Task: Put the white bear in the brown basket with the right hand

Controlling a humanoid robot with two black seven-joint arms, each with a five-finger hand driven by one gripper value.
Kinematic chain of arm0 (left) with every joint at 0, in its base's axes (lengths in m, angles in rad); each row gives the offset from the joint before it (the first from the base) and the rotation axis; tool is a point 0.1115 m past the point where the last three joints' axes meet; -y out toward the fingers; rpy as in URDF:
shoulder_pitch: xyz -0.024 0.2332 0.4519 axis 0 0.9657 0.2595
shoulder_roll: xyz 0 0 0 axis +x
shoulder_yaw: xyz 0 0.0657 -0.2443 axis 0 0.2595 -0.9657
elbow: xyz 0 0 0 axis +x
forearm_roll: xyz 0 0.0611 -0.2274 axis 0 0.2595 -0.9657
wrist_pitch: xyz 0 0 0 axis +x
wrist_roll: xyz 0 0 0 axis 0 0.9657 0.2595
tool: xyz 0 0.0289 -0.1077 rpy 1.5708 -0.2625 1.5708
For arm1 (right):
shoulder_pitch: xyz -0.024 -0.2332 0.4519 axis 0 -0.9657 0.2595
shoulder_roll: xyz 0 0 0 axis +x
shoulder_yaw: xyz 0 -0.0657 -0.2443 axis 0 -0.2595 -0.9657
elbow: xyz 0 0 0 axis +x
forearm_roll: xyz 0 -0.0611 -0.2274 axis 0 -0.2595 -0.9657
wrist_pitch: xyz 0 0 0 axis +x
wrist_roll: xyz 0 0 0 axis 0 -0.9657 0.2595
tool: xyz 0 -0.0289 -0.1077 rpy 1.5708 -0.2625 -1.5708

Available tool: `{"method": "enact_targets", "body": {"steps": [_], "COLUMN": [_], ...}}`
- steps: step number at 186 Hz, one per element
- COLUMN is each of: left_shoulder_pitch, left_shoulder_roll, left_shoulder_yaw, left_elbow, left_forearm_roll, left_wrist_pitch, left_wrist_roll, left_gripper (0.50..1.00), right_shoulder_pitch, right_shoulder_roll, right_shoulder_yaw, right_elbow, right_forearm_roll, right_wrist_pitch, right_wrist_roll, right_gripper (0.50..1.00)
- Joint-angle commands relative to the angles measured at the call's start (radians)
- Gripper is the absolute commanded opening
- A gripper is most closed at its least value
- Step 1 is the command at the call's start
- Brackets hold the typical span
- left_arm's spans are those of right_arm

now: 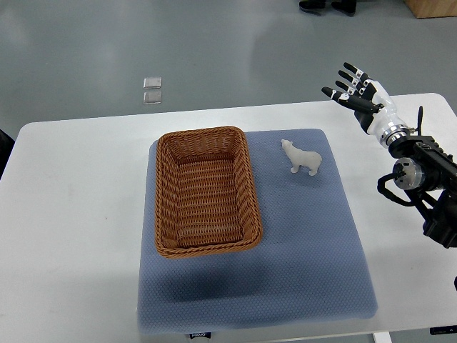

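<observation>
white table [78,214], blue mat [307,243], grey floor [214,50]

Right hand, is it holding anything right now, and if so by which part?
Nothing is held. The right hand hangs open, fingers spread, above the table's far right edge, apart from the white bear, which stands on the blue mat.
</observation>
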Motion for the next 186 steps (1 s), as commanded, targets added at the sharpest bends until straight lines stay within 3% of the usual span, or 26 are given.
{"method": "enact_targets", "body": {"steps": [1,112,186], "left_shoulder_pitch": [0.000,0.000,0.000], "left_shoulder_roll": [0.000,0.000,0.000], "left_shoulder_yaw": [0.000,0.000,0.000], "left_elbow": [0.000,0.000,0.000], "left_forearm_roll": [0.000,0.000,0.000], "left_wrist_pitch": [0.000,0.000,0.000], "left_wrist_roll": [0.001,0.000,0.000], "left_gripper": [1.000,1.000,1.000], "right_shoulder_pitch": [0.000,0.000,0.002], "right_shoulder_roll": [0.001,0.000,-0.005], "right_shoulder_yaw": [0.001,-0.009,-0.012], "right_elbow": [0.002,0.005,0.009], "right_forearm_roll": [-0.001,-0.005,-0.136], "right_wrist_pitch": [-0.001,0.002,0.079], "right_wrist_roll": [0.000,0.012,0.034], "right_gripper": [0.924,0.926,0.924]}}
